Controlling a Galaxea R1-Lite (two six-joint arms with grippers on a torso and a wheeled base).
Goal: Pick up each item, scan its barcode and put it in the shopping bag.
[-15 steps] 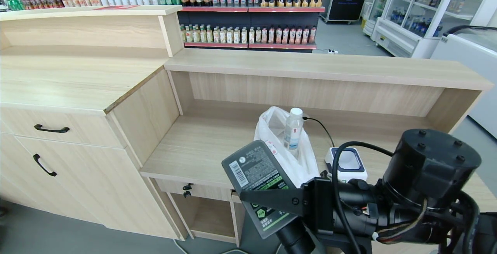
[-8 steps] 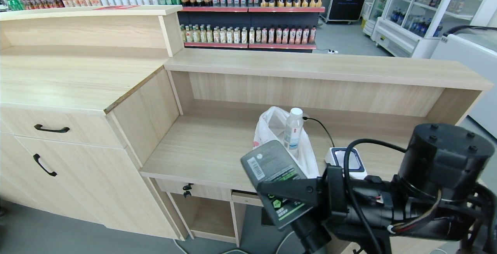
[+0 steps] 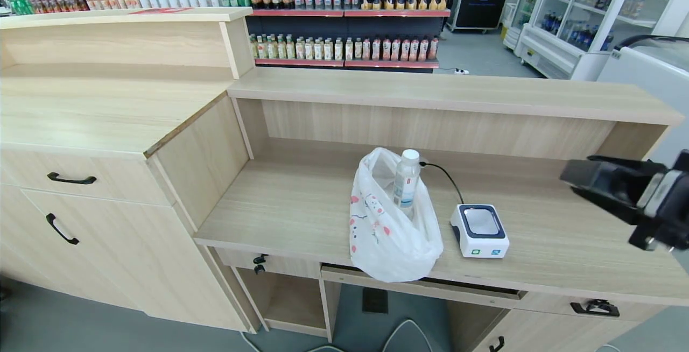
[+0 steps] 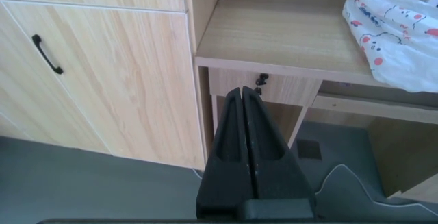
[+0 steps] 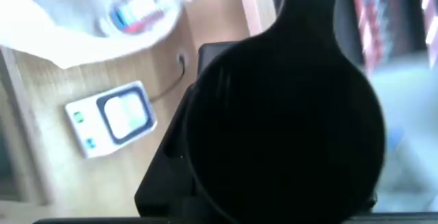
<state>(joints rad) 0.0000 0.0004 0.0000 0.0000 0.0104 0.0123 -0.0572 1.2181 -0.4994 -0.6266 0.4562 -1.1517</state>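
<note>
My right claw [image 3: 597, 182] has swung aside; scanner [image 3: 480, 231] and bag [image 3: 387, 233] now lie left of it. I cannot tell its grip. My left claw [image 4: 248, 135] is pinched together, empty; scan likely pending.

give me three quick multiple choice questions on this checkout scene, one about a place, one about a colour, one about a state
1. Where is the scanner relative to the bag?
A) inside it
B) on the counter, at the bag's right
C) up on the top ledge

2. What colour is the cap of the bottle in the bag?
A) red
B) green
C) white

3. How is the left gripper?
A) shut on nothing
B) wide open
C) shut on a bottle

Answers:
1 B: the head view shows it standing on the counter beside the bag, toward the robot's right.
2 C: the cap sticks up white above the bag's rim.
3 A: its fingers meet with nothing between them.
</note>
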